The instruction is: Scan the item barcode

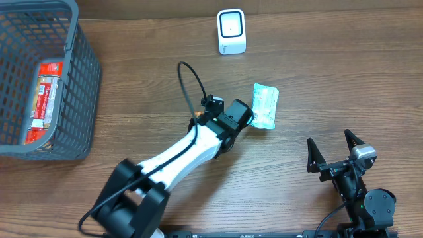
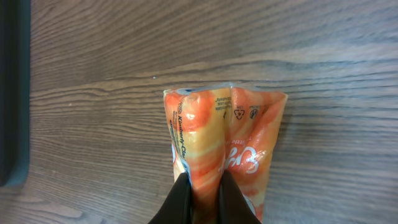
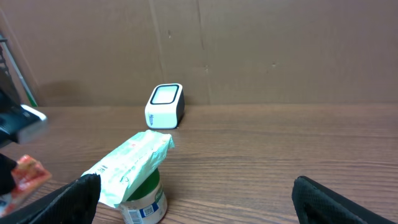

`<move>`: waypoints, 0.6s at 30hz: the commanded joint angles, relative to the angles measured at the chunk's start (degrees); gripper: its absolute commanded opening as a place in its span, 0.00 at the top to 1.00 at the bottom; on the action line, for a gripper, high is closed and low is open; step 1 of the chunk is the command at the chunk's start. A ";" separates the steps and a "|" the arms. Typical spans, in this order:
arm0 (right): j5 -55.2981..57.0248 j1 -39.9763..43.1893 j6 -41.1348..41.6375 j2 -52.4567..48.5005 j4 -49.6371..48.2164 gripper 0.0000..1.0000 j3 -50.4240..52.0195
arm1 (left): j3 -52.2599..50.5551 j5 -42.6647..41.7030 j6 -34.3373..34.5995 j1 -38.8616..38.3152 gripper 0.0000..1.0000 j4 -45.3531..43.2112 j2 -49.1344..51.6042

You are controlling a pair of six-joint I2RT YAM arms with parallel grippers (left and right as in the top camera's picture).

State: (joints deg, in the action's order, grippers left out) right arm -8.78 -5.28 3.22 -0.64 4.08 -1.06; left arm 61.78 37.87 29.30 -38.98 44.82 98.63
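Basket (image 1: pixel 82 86) far left: leave it. Your left gripper (image 1: pixel 248 119) is pinched tight on the packet (image 1: pixel 266 106), mid-table, apart from the scanner (image 1: pixel 231 31). Carry it over, turn the barcode face to the window, hold level. Right gripper (image 1: pixel 328 136) gapes wide, empty.

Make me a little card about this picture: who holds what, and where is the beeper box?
held item: tissue packet, pinched at one end
left gripper: shut on the tissue packet
right gripper: open, holding nothing
scanner: white, at the far side of the table, apart from the tissue packet
basket: grey, at the left, with red packs inside
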 commanded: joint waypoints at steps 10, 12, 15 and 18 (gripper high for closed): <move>-0.33 0.15 0.15 0.42 -0.24 0.00 0.61 | 0.81 7.30 1.60 -6.12 0.96 -2.71 6.47; -0.33 0.15 0.15 0.42 -0.24 0.00 0.61 | 0.79 5.73 1.62 -6.21 0.95 -3.19 6.47; -0.33 0.15 0.13 0.42 -0.24 0.00 0.61 | 0.79 3.65 1.62 -6.03 0.93 -3.58 6.49; -0.33 0.15 0.13 0.42 -0.24 0.00 0.61 | 0.79 3.96 1.57 -6.01 0.96 -3.56 6.49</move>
State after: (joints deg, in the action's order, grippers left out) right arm -8.80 -5.28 3.22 -0.64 4.10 -1.06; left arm 61.78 42.11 29.71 -45.01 41.52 104.75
